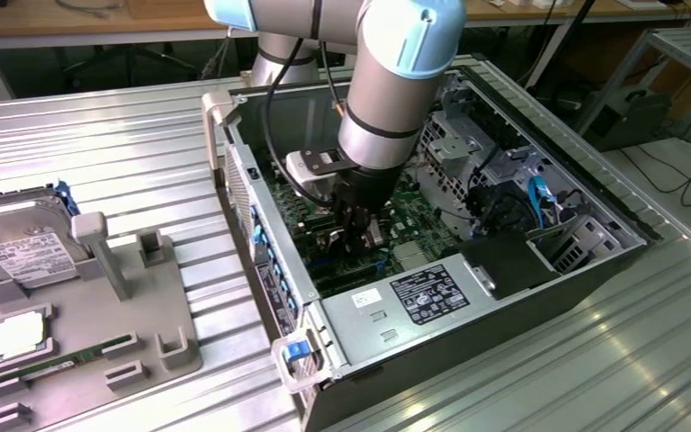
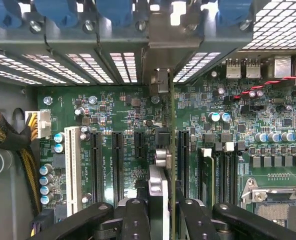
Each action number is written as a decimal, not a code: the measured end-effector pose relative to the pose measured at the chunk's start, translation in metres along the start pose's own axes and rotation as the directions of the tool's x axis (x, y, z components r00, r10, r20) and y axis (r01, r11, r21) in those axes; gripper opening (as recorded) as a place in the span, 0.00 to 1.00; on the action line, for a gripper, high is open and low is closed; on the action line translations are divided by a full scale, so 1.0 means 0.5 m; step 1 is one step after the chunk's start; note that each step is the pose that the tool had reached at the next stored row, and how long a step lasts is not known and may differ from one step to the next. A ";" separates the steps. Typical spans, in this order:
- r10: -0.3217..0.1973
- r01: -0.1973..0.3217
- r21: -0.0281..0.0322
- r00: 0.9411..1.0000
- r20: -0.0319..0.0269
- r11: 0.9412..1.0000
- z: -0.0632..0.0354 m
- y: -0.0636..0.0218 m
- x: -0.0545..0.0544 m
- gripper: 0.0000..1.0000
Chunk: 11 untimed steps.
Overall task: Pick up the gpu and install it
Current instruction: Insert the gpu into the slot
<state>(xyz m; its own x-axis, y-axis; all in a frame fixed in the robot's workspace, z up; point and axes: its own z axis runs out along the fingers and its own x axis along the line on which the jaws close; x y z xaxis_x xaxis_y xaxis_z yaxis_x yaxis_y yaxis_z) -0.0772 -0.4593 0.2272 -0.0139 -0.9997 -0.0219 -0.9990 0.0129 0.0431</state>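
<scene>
inside the case [image 1: 276, 297] | jaws clamp gpu [image 2: 171, 150] edge-on | long axis toward rear bracket slots

ribbed metal table [image 1: 118, 153] carries computer case [image 1: 466, 360] and grey holder tray [image 1: 141, 333].

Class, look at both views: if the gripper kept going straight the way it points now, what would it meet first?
The gripper, shut on the gpu, points down into the open case. Straight on lies the motherboard; the card's lower edge would probably reach its expansion slots first, though the remaining depth is unclear.
</scene>
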 end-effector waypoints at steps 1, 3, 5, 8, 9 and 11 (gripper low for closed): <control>0.000 0.000 0.000 1.000 0.000 1.000 0.000 0.000 0.000 0.28; 0.000 0.000 0.001 1.000 0.000 1.000 -0.001 0.000 0.000 0.28; 0.000 0.000 0.003 1.000 0.001 1.000 -0.004 0.000 -0.001 0.29; 0.000 0.000 0.006 1.000 0.000 1.000 -0.024 0.001 -0.004 0.36; 0.000 0.000 0.007 1.000 0.000 1.000 -0.030 0.001 -0.005 0.36; 0.000 0.000 0.009 1.000 0.000 1.000 -0.048 0.002 -0.007 0.36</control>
<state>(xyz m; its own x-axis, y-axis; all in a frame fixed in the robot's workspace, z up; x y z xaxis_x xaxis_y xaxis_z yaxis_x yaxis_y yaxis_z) -0.0771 -0.4562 0.2511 -0.0137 -0.9997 -0.0216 -0.9993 0.0129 0.0342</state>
